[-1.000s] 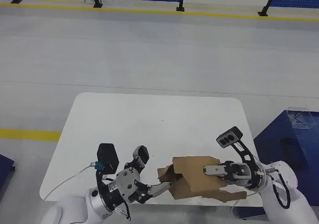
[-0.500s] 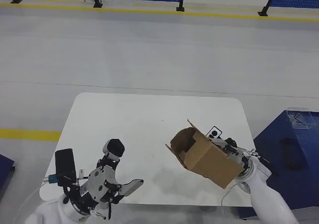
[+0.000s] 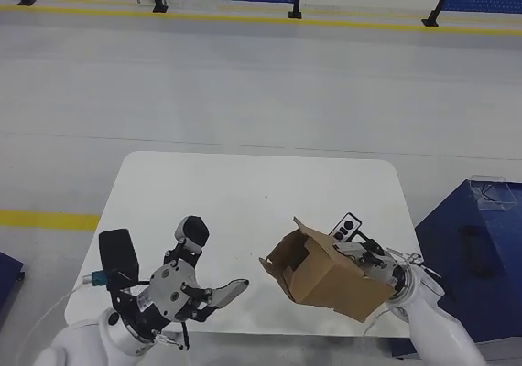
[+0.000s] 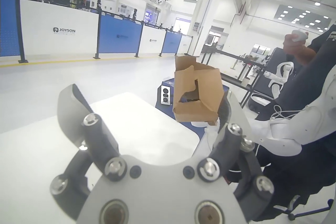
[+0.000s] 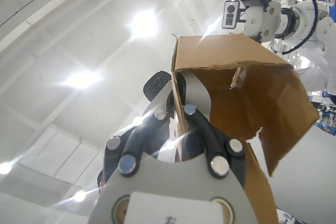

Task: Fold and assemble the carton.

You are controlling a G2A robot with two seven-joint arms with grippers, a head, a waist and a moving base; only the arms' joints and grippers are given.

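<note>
Hovering the left gripper (image 3: 215, 261), spread wide and empty, above the near left edge of the tabletop (image 3: 243, 192). Pinching a wall of the carton (image 3: 320, 270) in the right gripper (image 5: 174, 93), holding it tilted in the air over the near right corner.

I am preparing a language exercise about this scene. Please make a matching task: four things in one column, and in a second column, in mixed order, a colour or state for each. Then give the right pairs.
Things
1. carton
2. left gripper
3. right gripper
4. table

Colours or states
a. white, with rounded corners
b. open, holding nothing
c. brown, with one end open
d. shut on a cardboard wall

Right pairs: 1-c, 2-b, 3-d, 4-a
</note>
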